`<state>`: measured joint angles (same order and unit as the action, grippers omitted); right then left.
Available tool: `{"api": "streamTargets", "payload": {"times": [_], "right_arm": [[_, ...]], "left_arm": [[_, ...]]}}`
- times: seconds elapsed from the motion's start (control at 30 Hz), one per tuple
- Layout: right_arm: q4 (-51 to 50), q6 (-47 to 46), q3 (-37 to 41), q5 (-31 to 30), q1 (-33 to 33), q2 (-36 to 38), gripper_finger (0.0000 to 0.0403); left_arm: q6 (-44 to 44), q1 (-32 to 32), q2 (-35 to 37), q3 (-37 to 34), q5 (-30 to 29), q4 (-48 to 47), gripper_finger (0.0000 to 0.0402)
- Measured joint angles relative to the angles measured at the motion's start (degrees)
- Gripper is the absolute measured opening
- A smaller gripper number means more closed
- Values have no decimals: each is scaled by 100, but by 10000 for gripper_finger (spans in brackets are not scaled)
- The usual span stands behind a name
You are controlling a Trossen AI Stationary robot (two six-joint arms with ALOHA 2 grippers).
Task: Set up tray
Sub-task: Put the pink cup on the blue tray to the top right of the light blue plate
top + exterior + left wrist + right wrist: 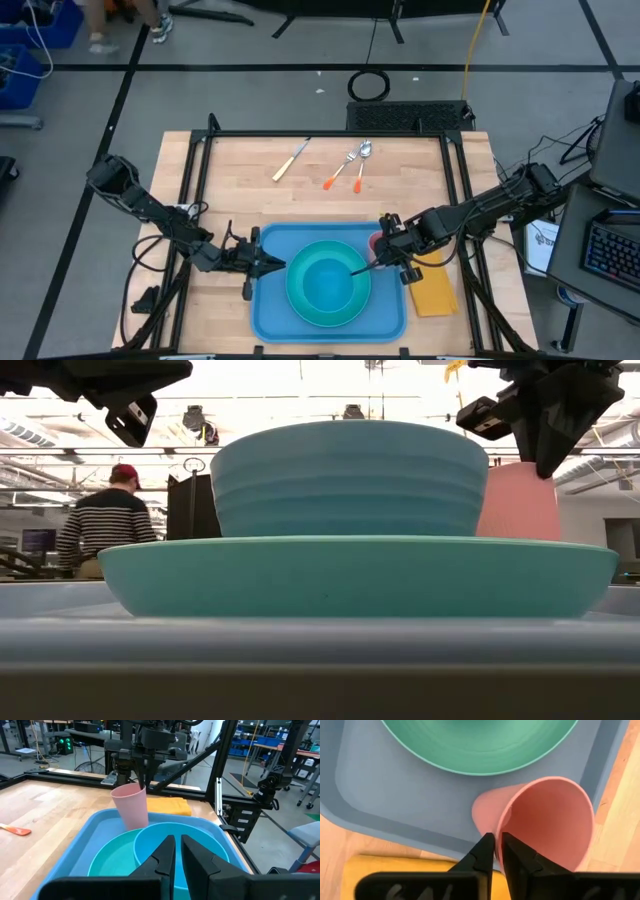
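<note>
The right end effector (495, 851) stands over the rim of the pink cup (547, 822), its fingers nearly pressed together with the cup's thin wall between them. Just beyond it, the blue tray (268, 312) lies flat on the table (240, 170), carrying the cup, a turquoise plate (296, 300) and a bowl (330, 280). The tray looks stiff and smooth, probably slippery; its raised rim seems the best place to hold. Farther across, the left end effector (277, 264) hovers at the opposite rim, fingers almost closed on nothing.
</note>
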<state>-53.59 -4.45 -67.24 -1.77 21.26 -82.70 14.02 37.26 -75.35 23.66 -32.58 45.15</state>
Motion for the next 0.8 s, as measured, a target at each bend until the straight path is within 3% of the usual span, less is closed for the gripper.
{"api": "streamTargets", "payload": {"times": [0.37,0.8], "right_arm": [[-3,-2,0,-117,0,0,71],[-150,-58,0,-114,-26,0,75]], "left_arm": [[2,0,-2,0,0,0,33],[9,0,-1,0,-2,-11,33]]}}
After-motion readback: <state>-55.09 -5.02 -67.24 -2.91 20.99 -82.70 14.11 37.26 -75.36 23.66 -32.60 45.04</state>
